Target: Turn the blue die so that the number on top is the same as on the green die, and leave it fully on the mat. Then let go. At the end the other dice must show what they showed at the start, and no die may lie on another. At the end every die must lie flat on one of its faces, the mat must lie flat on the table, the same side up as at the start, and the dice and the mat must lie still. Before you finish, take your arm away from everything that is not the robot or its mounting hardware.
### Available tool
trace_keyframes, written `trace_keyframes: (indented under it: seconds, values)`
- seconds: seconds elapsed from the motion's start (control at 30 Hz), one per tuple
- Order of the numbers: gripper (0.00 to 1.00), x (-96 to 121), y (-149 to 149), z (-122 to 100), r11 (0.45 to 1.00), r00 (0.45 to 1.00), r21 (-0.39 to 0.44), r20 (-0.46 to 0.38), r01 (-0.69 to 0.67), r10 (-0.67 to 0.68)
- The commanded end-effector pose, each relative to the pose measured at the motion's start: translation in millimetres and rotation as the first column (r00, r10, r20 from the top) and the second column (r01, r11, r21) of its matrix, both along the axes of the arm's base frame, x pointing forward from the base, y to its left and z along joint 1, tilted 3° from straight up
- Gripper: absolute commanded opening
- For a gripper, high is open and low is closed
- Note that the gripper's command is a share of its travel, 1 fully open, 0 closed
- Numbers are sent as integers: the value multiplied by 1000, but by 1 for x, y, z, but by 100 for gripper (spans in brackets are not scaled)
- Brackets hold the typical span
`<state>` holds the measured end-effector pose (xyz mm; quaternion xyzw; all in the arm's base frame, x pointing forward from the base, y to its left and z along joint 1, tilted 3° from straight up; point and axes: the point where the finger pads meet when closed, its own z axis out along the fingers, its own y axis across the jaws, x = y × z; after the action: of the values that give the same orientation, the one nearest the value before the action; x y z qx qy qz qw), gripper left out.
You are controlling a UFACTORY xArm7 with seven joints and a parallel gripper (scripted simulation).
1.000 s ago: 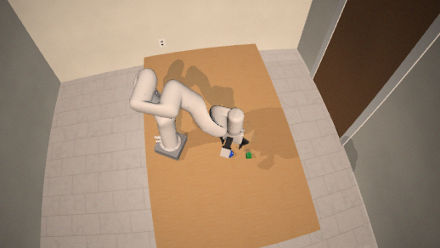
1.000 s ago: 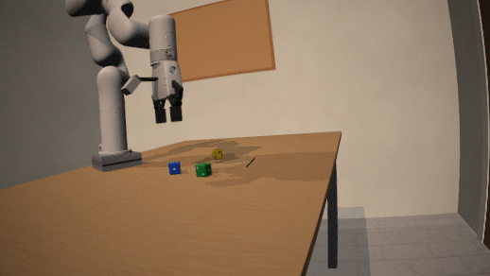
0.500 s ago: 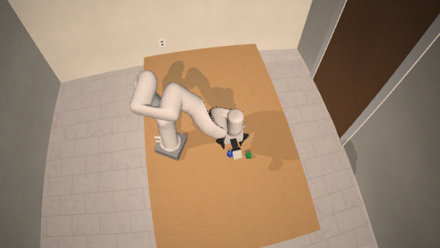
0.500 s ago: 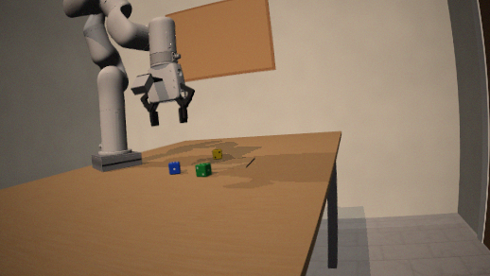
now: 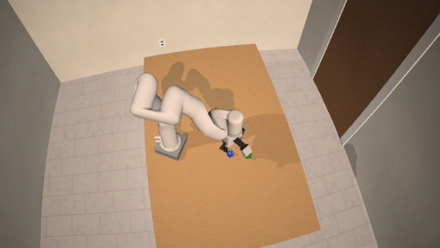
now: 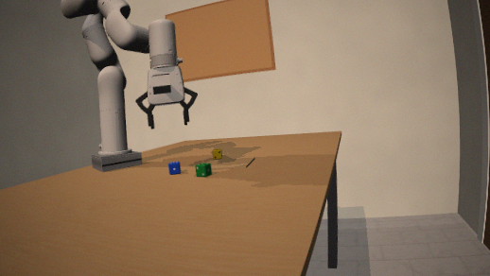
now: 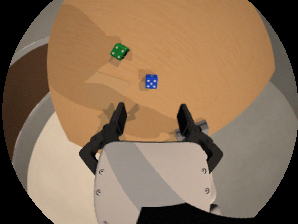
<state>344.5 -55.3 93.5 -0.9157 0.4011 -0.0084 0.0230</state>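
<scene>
The top view looks steeply down from high above the table [image 5: 204,200] [image 6: 142,222] [image 7: 200,50] — far enough back for the whole arm [image 5: 191,110] [image 6: 112,111]. The exterior view looks low across the same tabletop; the wrist view, nearer, faces down past the gripper [image 5: 234,142] [image 6: 168,126] [image 7: 152,114] — sharing the blue die [image 5: 230,154] [image 6: 174,168] [image 7: 151,81] with both.

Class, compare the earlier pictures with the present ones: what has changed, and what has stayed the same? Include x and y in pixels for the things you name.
The gripper [image 5: 233,139] [image 6: 168,126] [image 7: 152,109] has turned about its upright axis: in the top view its pale block [image 5: 246,150] swung rightward, from by the blue die [image 5: 230,154] [image 6: 174,167] [image 7: 151,81] to by the green die [image 5: 249,156] [image 6: 203,169] [image 7: 119,51]. Nothing was taken hold of or let go. The blue, green and yellow [image 6: 217,154] dice stayed put.
</scene>
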Motion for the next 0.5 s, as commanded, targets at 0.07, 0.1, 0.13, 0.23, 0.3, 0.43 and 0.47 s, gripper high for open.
trace_keyframes:
  seconds: [0.07,0.1,0.13,0.23,0.3,0.43,0.47]
  values:
    - [100,1,0,-1,985,985,6,4,-173,173]
    - [100,1,0,-2,982,982,5,4,-186,186]
    - [100,1,0,-3,962,962,2,8,-273,273]
    - [100,1,0,-5,934,934,-2,10,-356,356]
    - [100,1,1,-6,900,900,-5,13,-436,436]
    - [100,1,1,-9,815,815,-13,17,-579,579]
    - [100,1,1,-10,790,790,-15,17,-613,613]
